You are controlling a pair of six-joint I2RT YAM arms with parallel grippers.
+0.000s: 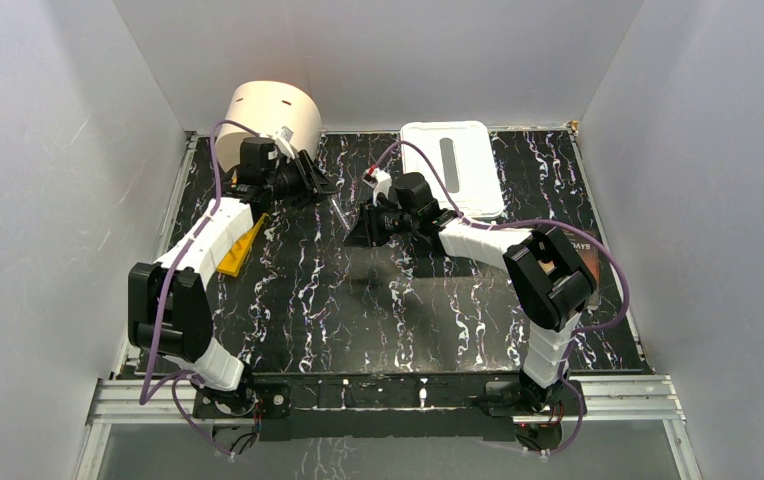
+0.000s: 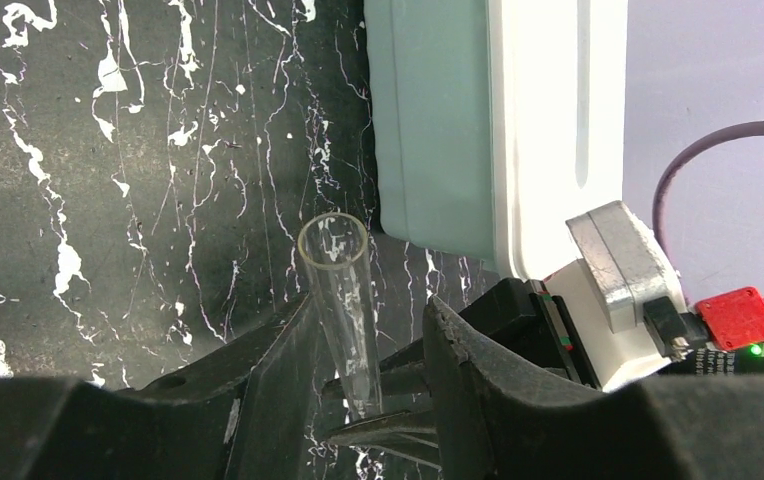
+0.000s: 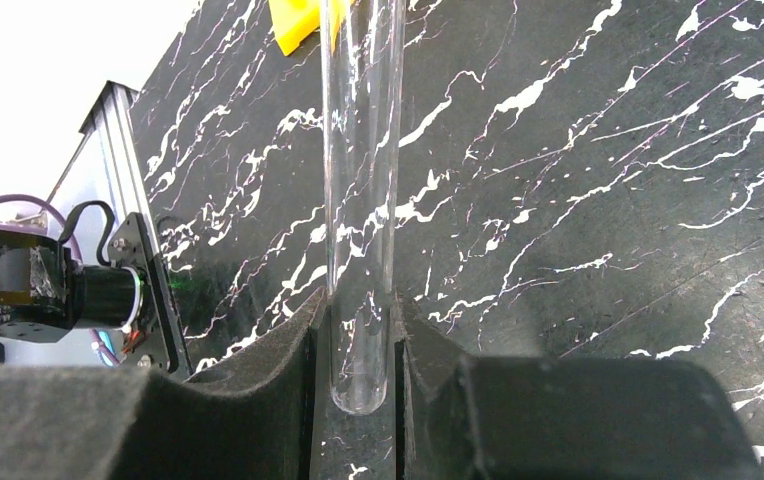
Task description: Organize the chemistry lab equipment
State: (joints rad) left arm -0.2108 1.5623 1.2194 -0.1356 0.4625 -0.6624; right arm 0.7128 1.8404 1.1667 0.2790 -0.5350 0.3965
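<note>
Now at centre: a glass tube (image 1: 338, 212) is being held off the black marbled table (image 1: 378, 320), between the two arms, over the far half of the surface.
Tube's look: it is showing clear and colourless, long, narrow and straight-walled. One end is closing in a rounded bottom and the other is opening in a plain round mouth. The table's white veins are reading through the glass.
Right gripper (image 3: 360, 315): its two dark pads are pinching the tube at the rounded bottom end, one on each side. The rest of the tube is running away from the fingers.
Left gripper (image 2: 368, 305): its fingers are standing spread on either side of the tube, below the open mouth. One is lying just beside the glass and the other is showing a gap.
Yellow rack (image 1: 241, 250): it is lying on the table by the left arm, partly hidden by it.
Surroundings: a white box (image 1: 453, 165) is lying at the back of the table, right of the tube. A cream cylinder (image 1: 273, 115) is sitting in the back left corner. A dark book (image 1: 586, 252) is showing by the right arm's elbow.
</note>
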